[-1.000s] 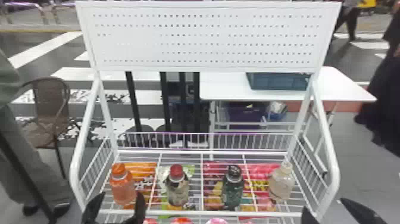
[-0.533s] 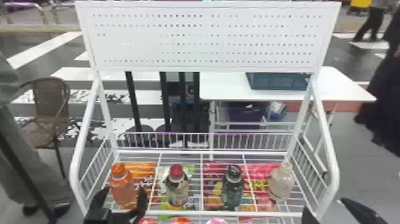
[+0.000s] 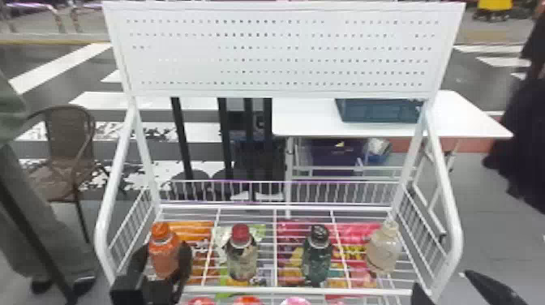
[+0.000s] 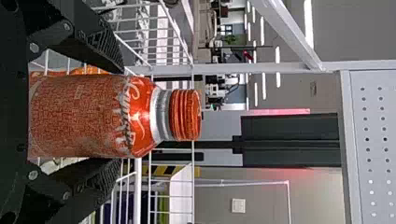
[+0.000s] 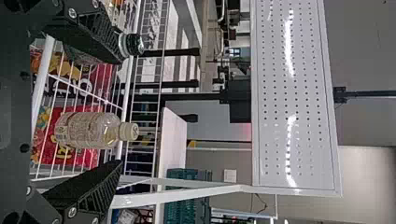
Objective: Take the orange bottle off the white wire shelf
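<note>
Orange btl (image 3: pixel 163 259) upright on white wire shelf (image 3: pixel 280 291), L end. L gripper's (image 3: pixel 165 248) jaws apart, one each side; can't tell if they touch it. R gripper (image 3: pixel 445 281) by R front corner, jaws apart. Bright packets (image 3: pixel 194 231) show thru wires. Behind: perforated panel (image 3: pixel 182 52), white table (image 3: pixel 308 117) w/ teal crate (image 3: pixel 379 109), wicker chair (image 3: pixel 67 138) L, zebra-striped floor (image 3: pixel 134 100).

Setting: indoor hall, shop-style display. Evidence, head view: white wire shelf (image 3: pixel 324 291) at six o'clock, bottles (image 3: pixel 241 261) above bright packets (image 3: pixel 365 230); crosswalk stripes (image 3: pixel 52 69) on floor, ten o'clock; wicker chair (image 3: pixel 65 162), nine o'clock; white table (image 3: pixel 304 121), two o'clock. Left wrist view: ceiling strip lights (image 4: pixel 308 23), grey wall (image 4: pixel 359 37).
</note>
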{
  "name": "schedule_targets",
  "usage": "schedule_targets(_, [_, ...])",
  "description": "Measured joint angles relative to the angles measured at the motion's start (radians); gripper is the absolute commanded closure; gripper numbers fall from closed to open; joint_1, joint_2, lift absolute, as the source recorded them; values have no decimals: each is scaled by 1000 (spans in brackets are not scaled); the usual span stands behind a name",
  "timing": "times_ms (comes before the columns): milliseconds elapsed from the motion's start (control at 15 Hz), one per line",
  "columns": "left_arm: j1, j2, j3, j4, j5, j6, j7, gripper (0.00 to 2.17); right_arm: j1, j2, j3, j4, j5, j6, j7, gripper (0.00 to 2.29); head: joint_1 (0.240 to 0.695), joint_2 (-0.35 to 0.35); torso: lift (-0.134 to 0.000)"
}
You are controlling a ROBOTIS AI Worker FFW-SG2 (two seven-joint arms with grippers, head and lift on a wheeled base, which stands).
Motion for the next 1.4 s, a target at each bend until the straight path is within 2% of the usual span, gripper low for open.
schedule_targets(333, [15, 1, -2, -19, 6, -1, 7, 697, -4, 0, 0, 2, -1, 0, 0, 140, 499, 0, 0])
schedule_targets(533, [53, 10, -2, -96, 2, 1, 15, 697, -7, -2, 0, 4, -2, 0, 0, 140, 499, 0, 0])
schedule_targets(733, [135, 32, 6, -295, -15, 35, 22, 697, -13, -4, 2, 7, -1, 0, -2, 140, 499, 0, 0])
schedule_targets(1000, [297, 64, 60, -606, -53, 162, 29, 694, -24, -7, 6, 13, 1, 1, -6, 140, 499, 0, 0])
schedule_targets(1400, [486, 71, 125, -862, -136, 305, 30, 694, -30, -14, 6, 14, 1, 8, -6, 140, 499, 0, 0])
